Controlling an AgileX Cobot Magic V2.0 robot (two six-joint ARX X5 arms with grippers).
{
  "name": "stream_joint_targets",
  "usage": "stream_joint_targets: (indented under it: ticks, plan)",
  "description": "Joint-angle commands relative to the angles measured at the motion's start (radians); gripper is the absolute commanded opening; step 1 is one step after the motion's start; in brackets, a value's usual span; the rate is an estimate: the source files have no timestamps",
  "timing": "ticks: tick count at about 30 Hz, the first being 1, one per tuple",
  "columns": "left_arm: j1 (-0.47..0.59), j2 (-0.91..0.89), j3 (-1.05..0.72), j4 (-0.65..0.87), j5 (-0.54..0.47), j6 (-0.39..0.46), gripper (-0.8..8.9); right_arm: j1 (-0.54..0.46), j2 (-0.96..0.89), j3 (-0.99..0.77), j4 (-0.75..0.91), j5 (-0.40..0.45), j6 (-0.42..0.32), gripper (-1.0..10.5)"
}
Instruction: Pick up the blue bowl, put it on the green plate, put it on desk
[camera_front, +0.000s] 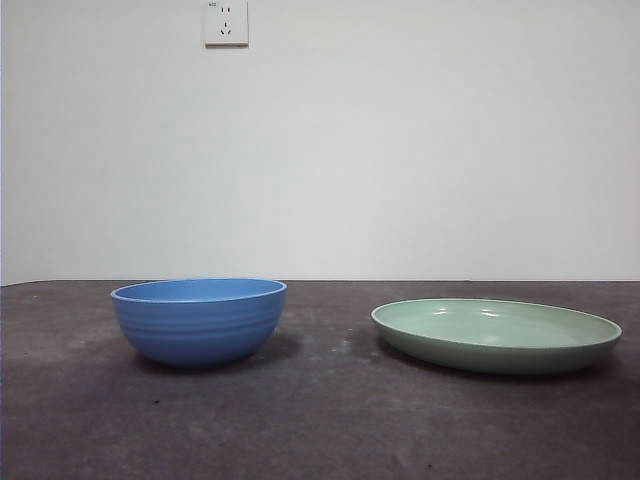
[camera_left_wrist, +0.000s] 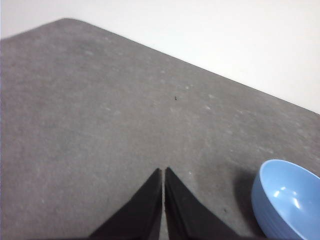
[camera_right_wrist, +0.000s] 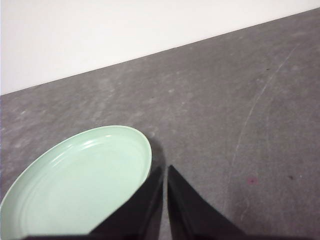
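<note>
Blue bowl (camera_front: 199, 320) stands upright on the worktop (camera_front: 320, 430) at left; green plate (camera_front: 497, 335) lies flat at right, well apart. Left gripper (camera_left_wrist: 163, 172) hangs near the bowl, jaws closed, empty. Right gripper (camera_right_wrist: 164, 171) hangs just beside the plate's rim, jaws closed, empty.

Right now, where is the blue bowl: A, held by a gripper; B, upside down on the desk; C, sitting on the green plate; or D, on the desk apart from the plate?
D: the blue bowl stands upright on the desk, with bare surface between it and the green plate.
</note>
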Motion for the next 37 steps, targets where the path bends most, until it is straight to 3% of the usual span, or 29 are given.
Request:
stream_joint_targets:
  ticks: [1,12,18,25,33,37]
  plan:
    - [0.003,0.0,0.05,-0.004,0.007,-0.042,0.1,-0.001,-0.002,0.048,0.009,-0.001,0.029,0.1]
    - [0.003,0.053,0.29,-0.058,0.008,-0.026,0.1,-0.001,0.013,0.264,0.0,0.0,0.007,0.1]
    - [0.003,0.164,0.458,-0.165,0.055,0.066,0.09,-0.001,0.105,0.425,-0.103,-0.015,-0.054,0.1]
    - [0.003,0.349,0.629,-0.288,0.228,0.154,0.09,-0.001,0.303,0.648,-0.281,-0.123,-0.158,0.1]
    - [0.001,0.548,0.792,-0.447,0.481,0.278,0.09,0.003,0.542,0.888,-0.55,-0.315,-0.3,0.1]
    - [-0.015,0.632,0.865,-0.543,0.55,0.35,0.09,0.024,0.641,0.962,-0.654,-0.403,-0.35,0.1]
